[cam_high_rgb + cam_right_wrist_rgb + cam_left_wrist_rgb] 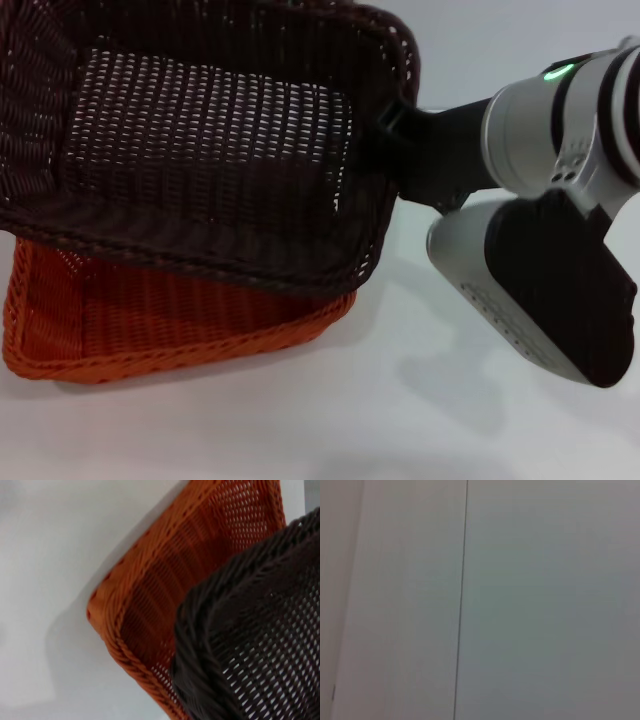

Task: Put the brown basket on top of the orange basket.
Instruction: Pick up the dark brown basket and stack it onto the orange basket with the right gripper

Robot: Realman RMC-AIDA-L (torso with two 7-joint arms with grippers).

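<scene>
your right gripper (pixel 392 135) reaches in from the right side of the head view and meets the brown basket (pixel 210 150) at its right-hand rim, where the dark arm end disappears behind the braided edge. the fingers themselves are hard to make out against the weave, but they are clenched on the rim.

the brown basket sits above the orange basket (pixel 150 320), overlapping most of it and skewed relative to it, so the orange one's near edge and near corner show out from under the brown one's near side. whether the brown basket rests on the orange rim or hangs just over it cannot be told. in the right wrist view the brown basket's braided corner (pixel 210 645) lies over the inside of the orange basket (pixel 170 580), close to one orange corner.

the orange basket stands on the white tabletop (pixel 400 420). your left wrist view shows only a pale flat surface (pixel 545 605) with a thin dark line; the left gripper is not seen anywhere.
</scene>
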